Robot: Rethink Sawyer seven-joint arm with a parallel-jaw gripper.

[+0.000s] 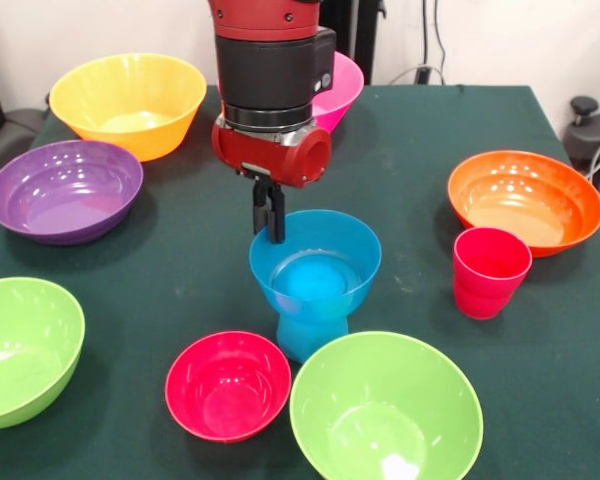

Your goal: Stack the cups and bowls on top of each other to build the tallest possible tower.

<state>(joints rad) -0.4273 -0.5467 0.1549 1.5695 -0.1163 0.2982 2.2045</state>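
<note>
You saw glossy, smooth plastic everywhere around the blue bowl (315, 262), itself translucent and shiny atop a blue cup (305, 335) of the same finish. Just in front of it, the red bowl (227, 385) and a lime green bowl (385, 410) gleamed with highlights; the red-pink cup (490, 271) to its right shone too. Beneath lay matt dark green cloth (420, 130). Above, the arm's red casing (280, 150) looked like smooth, glossy plastic.

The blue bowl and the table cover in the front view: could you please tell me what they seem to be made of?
The blue bowl looks like glossy, slightly translucent plastic: light glints on its rim and the blue cup beneath shows through. The table cover looks like matte dark green cloth or felt, with no reflections; which one is unclear.
</note>
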